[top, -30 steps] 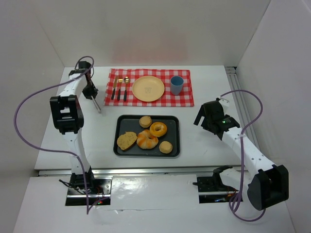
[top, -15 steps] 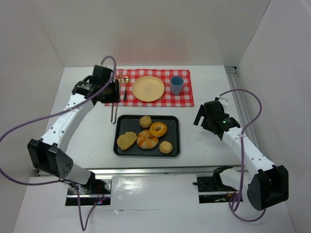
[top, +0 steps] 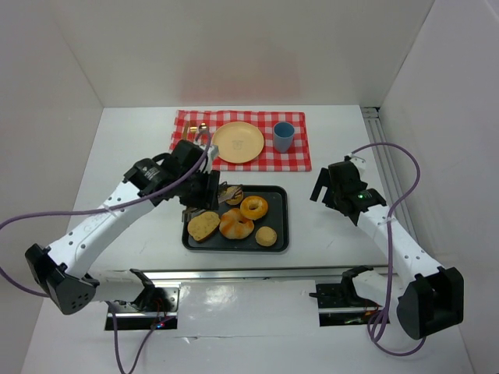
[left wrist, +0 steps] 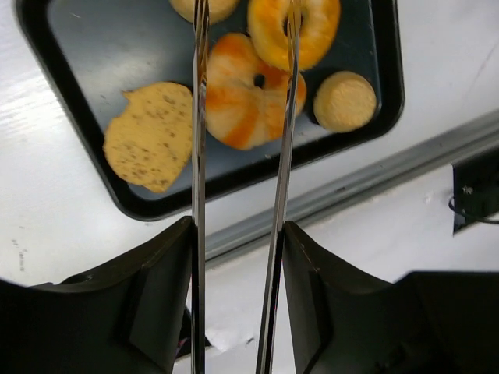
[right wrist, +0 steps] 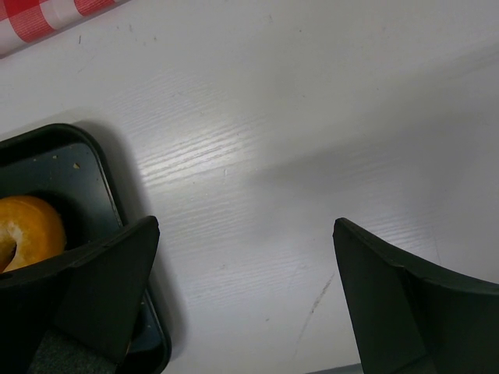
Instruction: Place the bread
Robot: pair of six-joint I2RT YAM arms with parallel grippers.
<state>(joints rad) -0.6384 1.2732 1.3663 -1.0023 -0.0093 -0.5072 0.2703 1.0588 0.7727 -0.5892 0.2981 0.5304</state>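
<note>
From above, the left gripper (top: 207, 188) is seen over the tray (top: 285, 222); at its wrist, fingers (left wrist: 156, 296) clamped on open tongs (left wrist: 199, 156) are to be lowered squarely astride the mid-tray roll (left wrist: 242, 109) before squeezing; the right fingers (right wrist: 93, 288) are spread.

Tray: the black rectangular tray (top: 282, 236) is crowded. A seeded flat bread slice (top: 203, 225), an orange-and-white twisted bun (top: 235, 225), a glazed ring doughnut (top: 254, 207) and a small round bun (top: 267, 236) lie close together.
Tray gaps: there is bare floor at the far-left and far-right corners.
Above tray: the left arm (top: 117, 210) slants over the near-left approach. The left fingers (left wrist: 156, 304) clamp long metal tongs (left wrist: 199, 156), which extend over the twisted bun.
Right side: bare white counter (right wrist: 296, 156) lies under the right fingers (right wrist: 101, 288), which are spread wide just beside the tray rim.
Far side: a red-checked cloth (top: 298, 158) carries a round yellow plate (top: 238, 142) and a blue cup (top: 283, 136). A narrow bare strip separates the cloth from the tray.
Left side: wide bare counter.
Enclosure: white walls (top: 62, 78) close off the left, far and right sides.
</note>
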